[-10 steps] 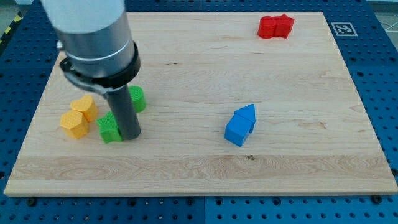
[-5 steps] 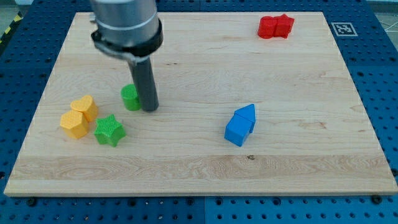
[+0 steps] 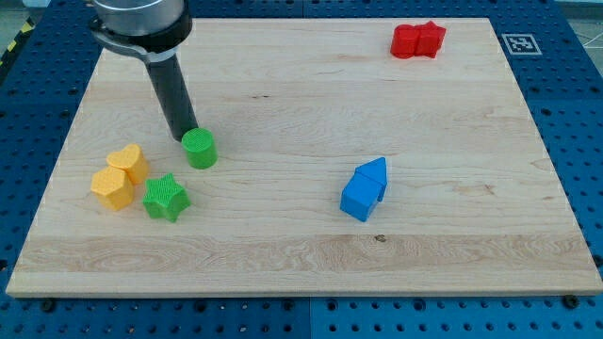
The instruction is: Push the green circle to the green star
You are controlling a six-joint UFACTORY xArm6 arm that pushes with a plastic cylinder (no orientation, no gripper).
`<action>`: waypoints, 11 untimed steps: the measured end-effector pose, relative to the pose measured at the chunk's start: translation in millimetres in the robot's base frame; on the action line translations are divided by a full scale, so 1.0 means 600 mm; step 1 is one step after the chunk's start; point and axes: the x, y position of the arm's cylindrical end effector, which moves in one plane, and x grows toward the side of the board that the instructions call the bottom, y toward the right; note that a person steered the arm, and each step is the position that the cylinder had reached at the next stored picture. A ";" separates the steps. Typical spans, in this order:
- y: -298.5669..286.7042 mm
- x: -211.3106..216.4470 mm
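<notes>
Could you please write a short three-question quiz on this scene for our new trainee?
1. True or false: my tip is at the green circle's upper-left edge.
2. Which block lies nearest the green star? A) a red block B) a yellow block C) a blue block
3. Fill in: the red blocks sit near the view's top ____ corner of the board.

Key:
1. True; whether it touches cannot be told.
2. B; the yellow block sits just to the star's left.
3. Right.

A robotics lab bench: a wooden board (image 3: 283, 254) on a blue perforated table (image 3: 584, 113), with a fiducial marker (image 3: 517, 43).
</notes>
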 end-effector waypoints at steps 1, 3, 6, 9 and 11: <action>0.022 -0.002; 0.057 0.014; 0.050 0.066; 0.021 0.114; 0.020 0.102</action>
